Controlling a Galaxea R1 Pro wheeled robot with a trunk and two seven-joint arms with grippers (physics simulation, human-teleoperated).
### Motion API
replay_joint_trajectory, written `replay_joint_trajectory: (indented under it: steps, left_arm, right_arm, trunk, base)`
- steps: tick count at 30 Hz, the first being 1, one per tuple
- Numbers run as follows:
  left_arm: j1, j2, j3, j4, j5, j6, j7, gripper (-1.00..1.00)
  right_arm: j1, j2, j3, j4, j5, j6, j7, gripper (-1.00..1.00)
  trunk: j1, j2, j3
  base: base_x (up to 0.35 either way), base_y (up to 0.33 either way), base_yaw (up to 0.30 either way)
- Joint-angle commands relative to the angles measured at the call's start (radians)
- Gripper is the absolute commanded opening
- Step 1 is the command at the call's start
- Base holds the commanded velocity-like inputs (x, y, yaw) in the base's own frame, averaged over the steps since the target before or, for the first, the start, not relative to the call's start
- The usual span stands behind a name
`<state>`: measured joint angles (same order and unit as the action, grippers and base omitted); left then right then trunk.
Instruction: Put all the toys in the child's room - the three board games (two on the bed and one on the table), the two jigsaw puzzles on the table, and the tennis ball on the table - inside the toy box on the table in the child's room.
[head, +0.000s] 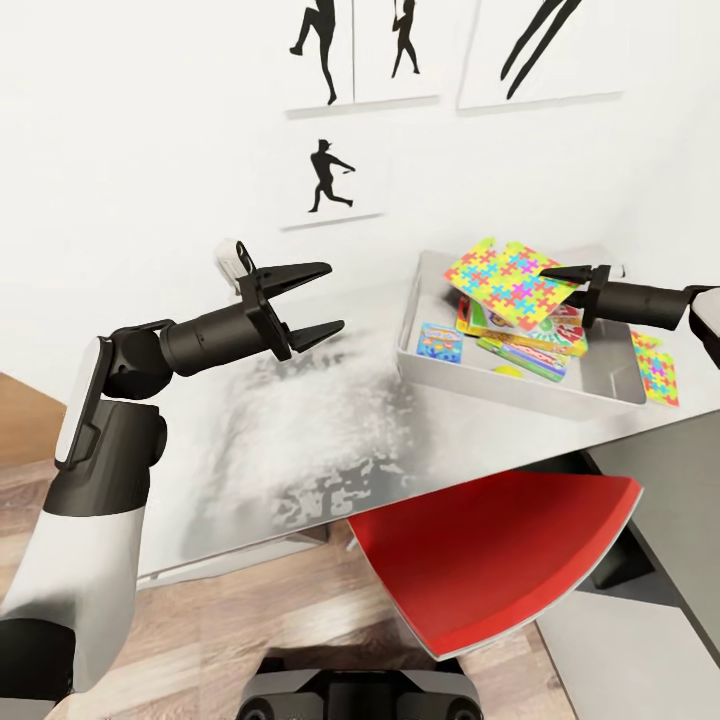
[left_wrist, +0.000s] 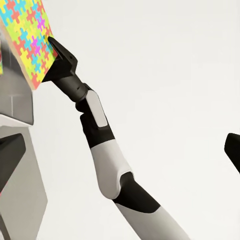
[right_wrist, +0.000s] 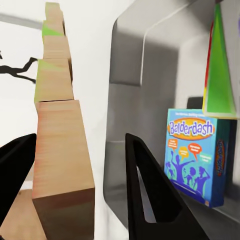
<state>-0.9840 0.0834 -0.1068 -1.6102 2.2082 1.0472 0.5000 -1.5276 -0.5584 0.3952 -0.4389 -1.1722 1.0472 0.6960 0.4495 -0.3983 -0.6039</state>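
One jigsaw puzzle (head: 510, 281) (tilted, clamped edgewise) in right tool (head: 548, 272); left tool (head: 322, 302) agape, empty.

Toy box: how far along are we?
Done: Balderdash, two more game boxes and the ball lie in the toy box. In hand: the right gripper holds one jigsaw over the box. Left: the second jigsaw still lies on the table beside it. Left gripper open, idle.
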Motion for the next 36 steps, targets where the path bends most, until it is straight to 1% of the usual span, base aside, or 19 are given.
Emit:
replay_joint_trajectory:
  steps: [1,36]
  left_arm:
    - [-0.001,0.000,0.000,0.000,0.010,0.000,0.010,1.00]
    - [-0.001,0.001,-0.001,0.000,0.004,0.000,0.012,1.00]
  right_arm:
    - [-0.002,-0.001,0.005,0.001,0.004,0.000,0.010,-1.00]
    - [-0.007,-0.003,0.003,0.003,0.001,0.000,0.010,-1.00]
  trunk:
    - [0.001,-0.002,-0.003]
    - [0.001,-0.002,-0.058]
  base:
    - [0.000,0.000,0.025]
    - [0.000,0.000,0.003]
